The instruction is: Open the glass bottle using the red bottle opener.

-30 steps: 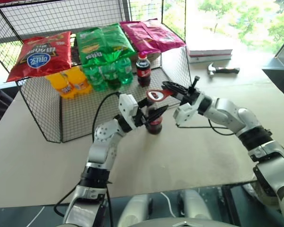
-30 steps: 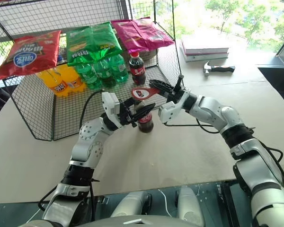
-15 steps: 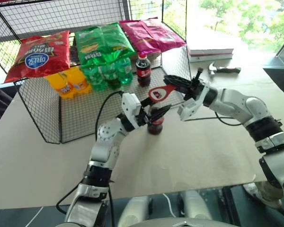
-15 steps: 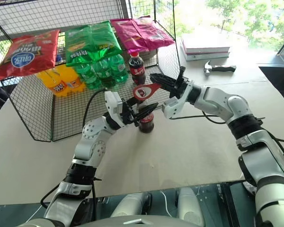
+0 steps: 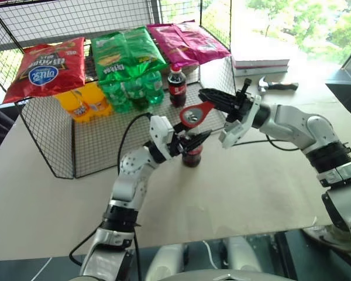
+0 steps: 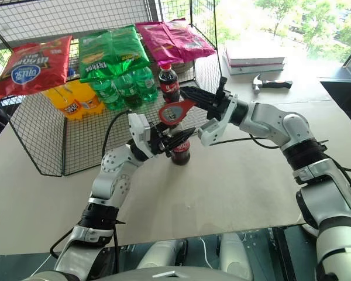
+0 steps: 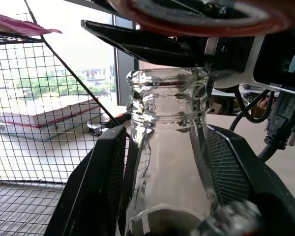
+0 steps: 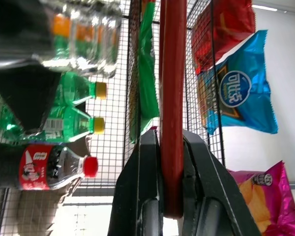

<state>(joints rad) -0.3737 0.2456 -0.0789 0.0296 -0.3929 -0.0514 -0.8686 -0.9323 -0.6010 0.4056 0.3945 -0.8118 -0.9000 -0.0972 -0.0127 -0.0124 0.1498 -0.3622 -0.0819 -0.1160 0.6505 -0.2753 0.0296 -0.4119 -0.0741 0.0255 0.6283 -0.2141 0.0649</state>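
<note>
The glass bottle (image 5: 192, 154) stands upright on the table in front of the wire rack, dark liquid low in it. My left gripper (image 5: 186, 143) is shut on its neck, one finger (image 7: 105, 187) on each side. In the left wrist view the bottle's rim (image 7: 167, 78) is bare glass with no cap on it. Just above the bottle hangs the red bottle opener (image 5: 193, 115), ring head toward the bottle and clear of it. My right gripper (image 5: 215, 100) is shut on the opener's handle (image 8: 170, 98), reaching in from the right.
A wire rack (image 5: 58, 146) behind the bottle holds chip bags (image 5: 45, 67), orange and green soda bottles and a plastic cola bottle (image 5: 176, 86). Books (image 5: 260, 63) and a hammer (image 5: 276, 86) lie at the far right. Bare table stretches toward the near edge.
My right gripper has lifted the opener up and a little back from the bottle's top, rolling slightly. The left gripper and the bottle have stayed in place.
</note>
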